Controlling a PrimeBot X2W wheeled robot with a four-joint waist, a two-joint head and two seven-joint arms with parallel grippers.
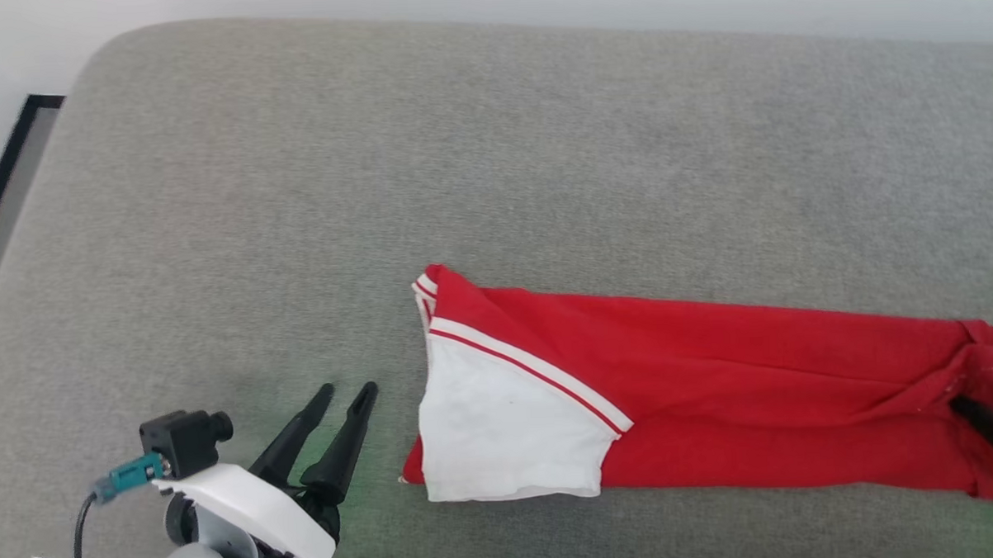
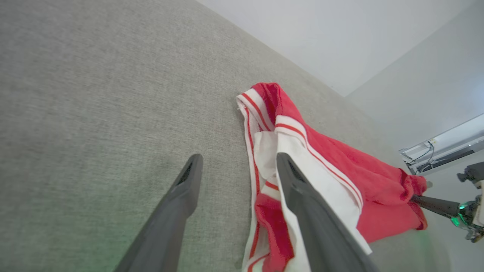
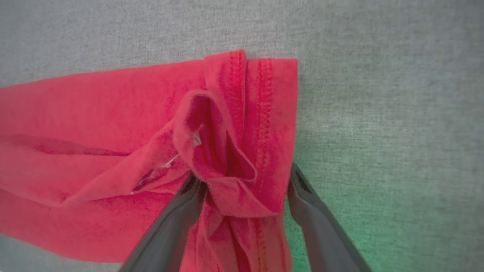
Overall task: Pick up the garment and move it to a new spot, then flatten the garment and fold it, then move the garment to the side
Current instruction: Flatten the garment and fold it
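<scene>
Fabric of the garment (image 1: 715, 387) is lying on the grey bench (image 1: 459, 148) as one long folded strip. Its long axis is running straight across in front of me, from my left side to my right. I am reading everything else off that strip.

My left gripper (image 1: 348, 389) is hovering just beside the garment's left end, off the outer edge of the white panel (image 1: 502, 427). It is released, jaws spread, and not touching the cloth. Its fingers are angling slightly toward the garment's far left corner, where the striped trim is curling up.

My right gripper (image 3: 244, 177) is sitting at the garment's opposite end, on the red hem (image 3: 264, 94). Its jaws are also spread and are straddling a raised bunch of that hem, with cloth filling the gap between them. I am judging this as released, not clenched, because the gap is looking as wide as the one on my left.

Each arm is therefore nearer its own end of the garment, and neither is needing to cross over. I am judging that the next move depends on that axis. The left gripper is needing a short sideways reach to the white panel's edge, while the right is needing only to close on the hem.
</scene>
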